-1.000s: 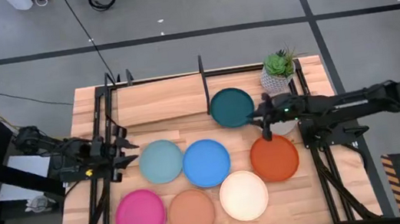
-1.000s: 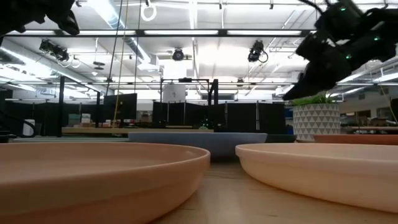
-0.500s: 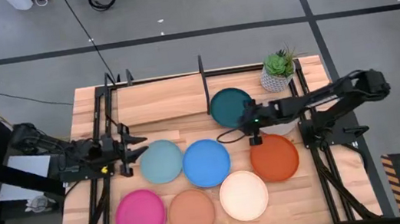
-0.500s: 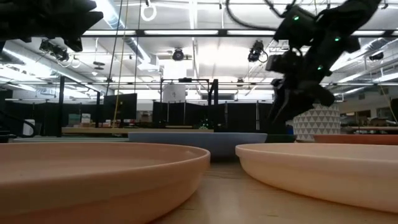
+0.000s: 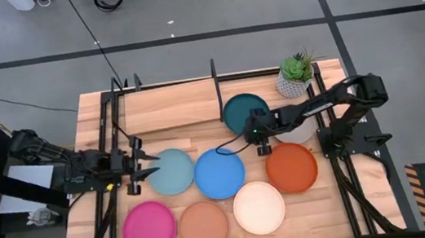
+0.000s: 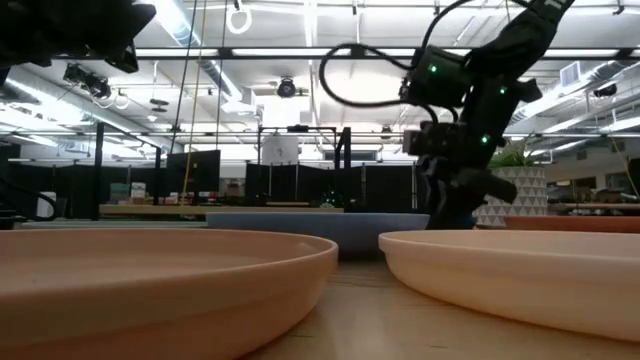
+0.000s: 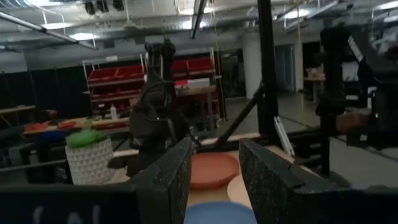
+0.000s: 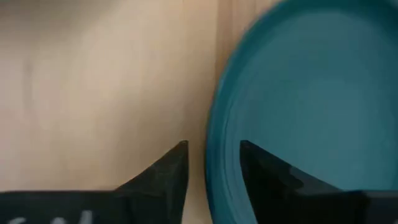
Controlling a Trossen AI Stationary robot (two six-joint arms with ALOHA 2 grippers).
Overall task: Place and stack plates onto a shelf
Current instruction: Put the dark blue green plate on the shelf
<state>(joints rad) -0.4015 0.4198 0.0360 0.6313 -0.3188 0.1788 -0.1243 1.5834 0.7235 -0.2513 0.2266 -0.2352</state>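
Note:
Eight plates lie flat on the tabletop: dark teal [image 5: 243, 112], pale blue-green [image 5: 172, 172], bright blue [image 5: 219, 172], orange-red [image 5: 291, 167], cream [image 5: 259, 207], tan [image 5: 204, 226], magenta and grey. The grey plate [image 5: 300, 133] is partly hidden under the right arm. The shelf [image 5: 170, 108] stands at the far left. My right gripper [image 5: 258, 139] is open and points down; its fingers stand either side of the teal plate's near rim [image 8: 214, 140]. My left gripper [image 5: 151, 167] is open and empty, beside the pale blue-green plate's left edge. My right gripper's two fingers [image 8: 168, 171] stand one outside and one inside the dark teal plate's rim [image 8: 211, 155], coming from above. I cannot tell whether they touch it. The plate lies flat on the table.
A white pot with a green plant [image 5: 296, 75] stands at the far right, close to the teal plate. Black rods and an upright divider [image 5: 216, 90] frame the shelf. The plates lie close together, some overlapping.
My right gripper has gone toward the table's left, from over the orange-red plate's far edge to the dark teal plate's near rim, and has come down there. My left gripper has shifted slightly toward the pale blue-green plate. No plate has moved.

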